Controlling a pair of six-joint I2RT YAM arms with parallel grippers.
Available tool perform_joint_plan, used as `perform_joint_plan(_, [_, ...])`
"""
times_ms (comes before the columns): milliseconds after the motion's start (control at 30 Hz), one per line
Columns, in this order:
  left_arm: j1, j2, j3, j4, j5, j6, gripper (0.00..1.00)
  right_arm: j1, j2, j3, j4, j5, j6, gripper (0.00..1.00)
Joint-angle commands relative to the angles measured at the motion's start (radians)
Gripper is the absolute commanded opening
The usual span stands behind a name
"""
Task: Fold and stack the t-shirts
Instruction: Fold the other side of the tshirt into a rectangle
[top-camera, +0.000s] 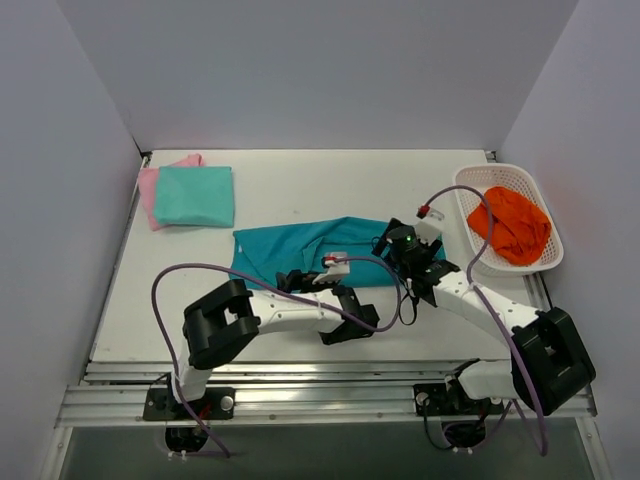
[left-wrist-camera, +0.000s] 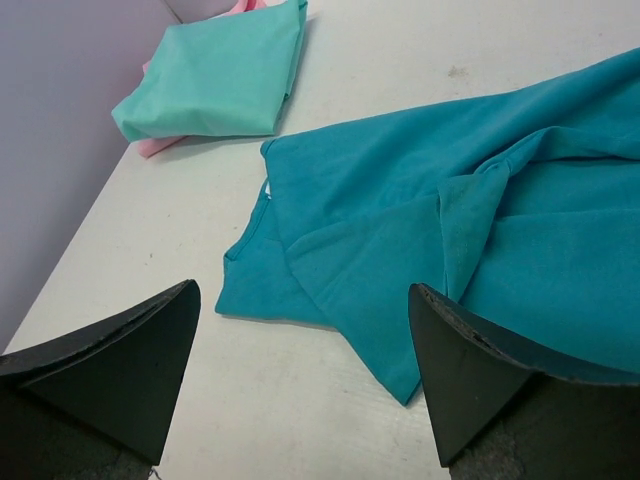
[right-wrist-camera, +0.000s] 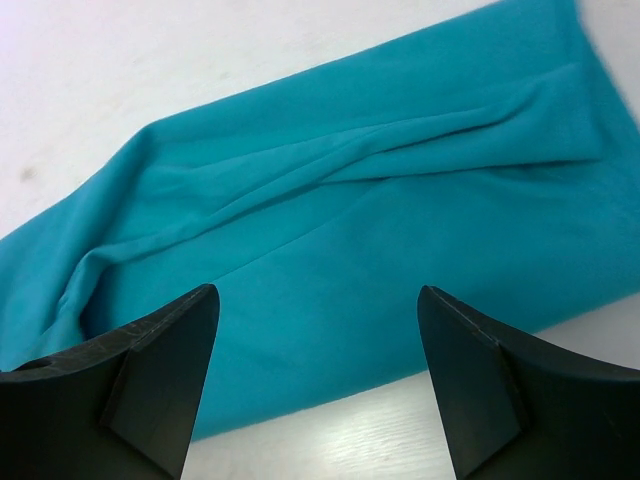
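Stretching left to right across the middle of the white tabletop, the deep teal t-shirt lies as a long, loosely folded band. Its long axis runs side to side in the top view, its left end squared off and bare. It is partly hidden under both arms, which reach in from the near edge, the left over its near middle and the right over its right end.

Well apart from it, in the far left corner, a folded aqua-mint t-shirt sits squarely on a folded pink t-shirt, whose edge peeks out on the left and far sides. At the right edge stands a white basket holding a crumpled orange cloth.

The left wrist view shows what the top view cannot: the teal cloth's left end is layered, one fold lying slantwise over a lower panel, with a raised ridge running back toward the right. The stack shows beyond it. The left gripper has its jaws spread wide and grips nothing, one finger over bare tabletop and the other over teal cloth.

The right wrist view shows only teal cloth and tabletop: long soft creases run along the band. The right gripper is likewise spread wide and holds nothing. Whether either gripper touches the cloth, I cannot tell.
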Motion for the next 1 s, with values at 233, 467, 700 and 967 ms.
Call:
perform_joint_plan(233, [0.13, -0.697, -0.484, 1.306, 0.645, 1.378, 1.0, 0.228, 0.111, 0.249, -0.001, -0.081, -0.172, 0.77])
perform_joint_plan(467, [0.311, -0.687, -0.444, 1.25, 0.771, 1.361, 0.93, 0.251, 0.291, 0.368, 0.025, -0.157, -0.194, 0.78])
perform_joint_plan(700, [0.472, -0.712, -0.494, 1.371, 1.053, 1.294, 0.93, 0.26, 0.464, 0.454, 0.051, -0.196, -0.198, 0.78])
perform_joint_plan(967, [0.574, -0.739, -0.571, 1.421, 1.119, 1.261, 0.93, 0.28, 0.621, 0.566, 0.045, -0.23, -0.197, 0.77])
